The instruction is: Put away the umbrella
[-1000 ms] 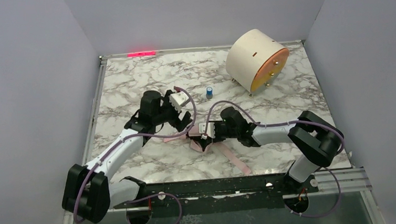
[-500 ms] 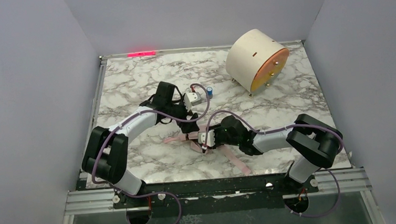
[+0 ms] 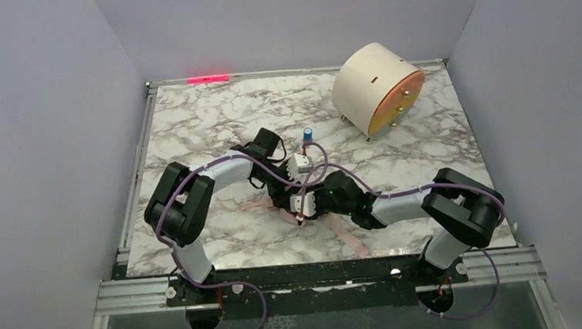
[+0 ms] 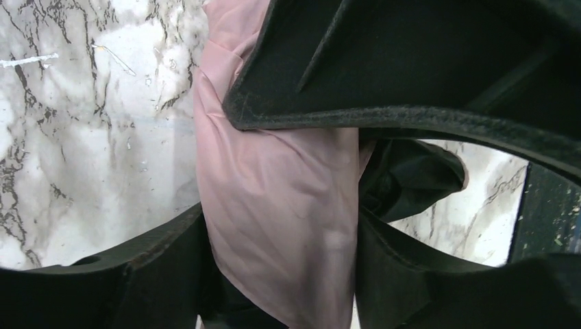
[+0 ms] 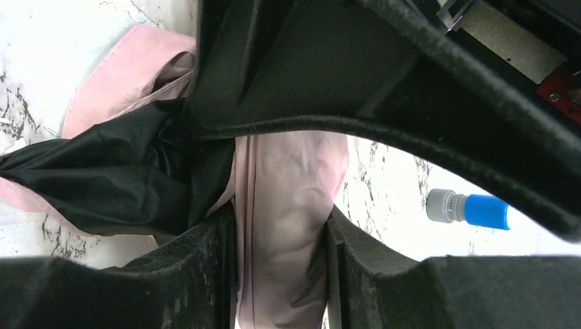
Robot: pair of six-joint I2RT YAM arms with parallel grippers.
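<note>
Right pincer (image 3: 297, 207) is clamped on the umbrella (image 4: 274, 205). Its wrist view shows a fold of pink cloth pressed between its two black fingers (image 5: 171, 281). The left pincer (image 3: 280, 190) has its fingers on both sides of the same pink cloth and they touch it. Whether they squeeze it yet cannot be told.

The umbrella lies flat on the marble table (image 3: 192, 117), near the middle and a bit toward the arms. Both pincers meet right on top of it. Its long pink strap (image 3: 345, 236) trails away toward the near edge. Some dark lining (image 5: 116, 178) bunches out beside the pink folds. The shaft and handle are hidden.

The umbrella looks light and very soft. The cloth is floppy and smooth, so it may slide out of a grip or just stretch while the rest stays behind. The best place to hold is likely the thick middle bundle, where the stiff part should be. Loose flaps or the strap would be a poor choice, and too hard a squeeze could bend thin parts inside.

A cream drum (image 3: 371, 85) sits at the far right of the table, well apart from the umbrella. It lies on its side, with its orange face (image 3: 400, 103) toward the right edge. It looks shut, and nothing inside it can be seen. A small blue thing (image 3: 308, 135) stands near the left arm.
</note>
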